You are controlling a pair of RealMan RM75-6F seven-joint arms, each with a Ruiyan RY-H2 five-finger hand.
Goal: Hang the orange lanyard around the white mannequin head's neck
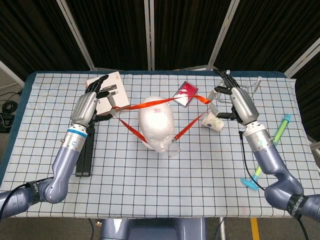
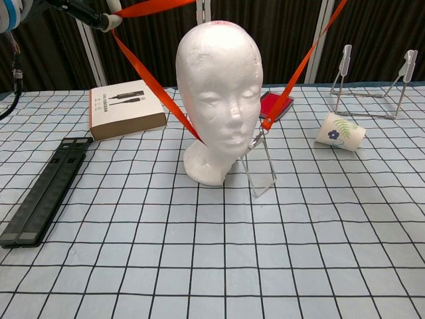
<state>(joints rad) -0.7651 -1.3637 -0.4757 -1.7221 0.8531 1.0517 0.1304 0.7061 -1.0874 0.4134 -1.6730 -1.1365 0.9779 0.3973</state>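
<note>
The clear badge holder [image 2: 260,169] dangles just in front of the white mannequin head [image 1: 156,122], tipped against the checkered surface [image 1: 150,190]. Between the two hands, the orange lanyard [image 1: 131,129] is stretched wide over the head's crown. The left robot hand [image 1: 90,104] pinches one side of the strap, the right robot hand [image 1: 235,102] grips the other, near a paper cup [image 1: 213,121].

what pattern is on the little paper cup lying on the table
White with green leaf sprigs and a blue flower, clearest in the chest view.
</note>
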